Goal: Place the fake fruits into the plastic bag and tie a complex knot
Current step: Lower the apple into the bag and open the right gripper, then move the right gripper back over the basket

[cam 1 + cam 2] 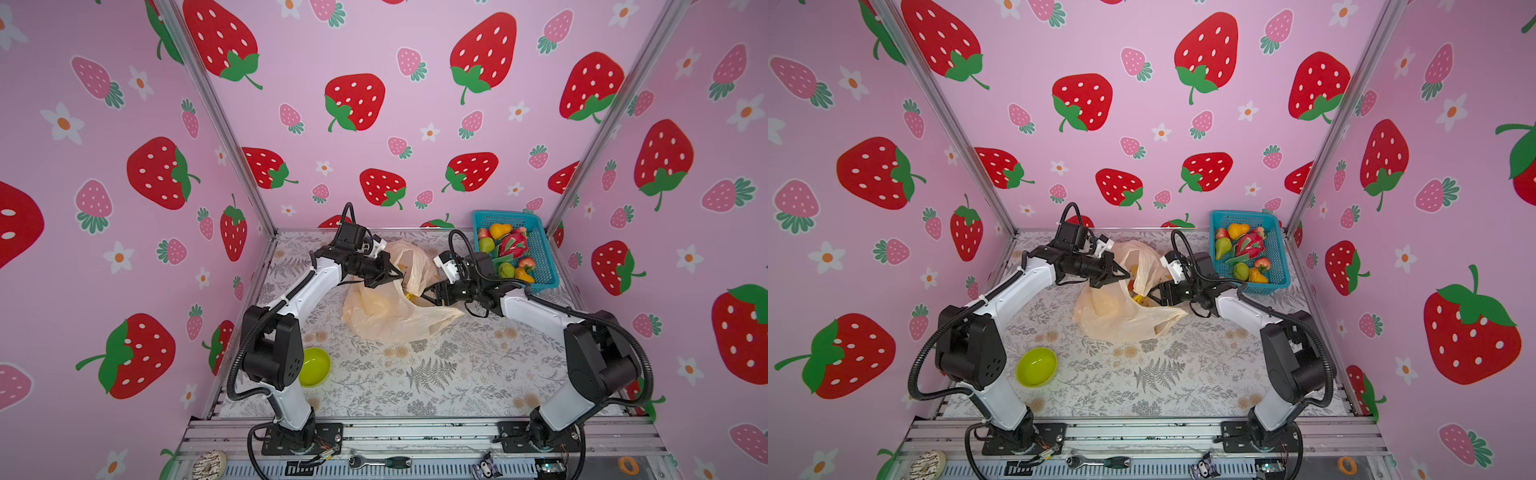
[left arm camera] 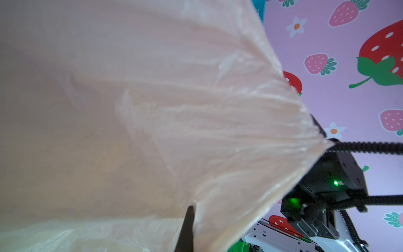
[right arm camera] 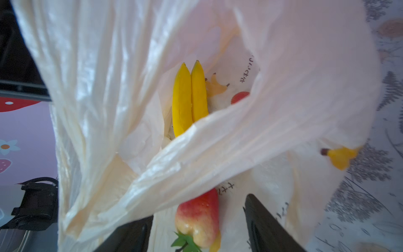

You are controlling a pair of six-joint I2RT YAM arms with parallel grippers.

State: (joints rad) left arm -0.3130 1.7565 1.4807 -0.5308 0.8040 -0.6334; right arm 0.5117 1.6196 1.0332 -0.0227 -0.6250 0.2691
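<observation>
1. The thin, crinkly, pale-peach plastic bag (image 1: 386, 316) is lying slumped in the middle of the fern-printed table cover (image 1: 436, 374), with its mouth facing the right arm. Two glossy yellow plastic bananas (image 3: 189, 98) are sitting deep inside. A small red-and-yellow plastic apple (image 3: 197, 213) is resting just inside the mouth. With the bag slumping rather than hanging, I am worrying that the apple is sitting close enough to the lip to roll out.
2. The right gripper (image 1: 430, 294) is standing with its jaws apart on either side of the apple, gripping nothing. If I am backing it out carelessly, one of its black fingers (image 3: 266, 227) could be hooking the film or sweeping the apple out with it.
3. In the right wrist view a fold of film is sagging across the mouth, partly covering the bananas. I am expecting trouble there, because a fruit dropped onto that fold could be sliding off onto the table instead of going in.
4. The left gripper (image 1: 392, 275) is clamped on the bag's upper rim and is holding the mouth up. The film is looking slick and bunched, so any tug from the right arm could be pulling it free and letting the mouth collapse.
5. The other fake fruits (image 1: 512, 245) are waiting in the teal mesh plastic basket (image 1: 540, 249), just beside the right arm's wrist. Swinging across too low could be knocking the basket.
</observation>
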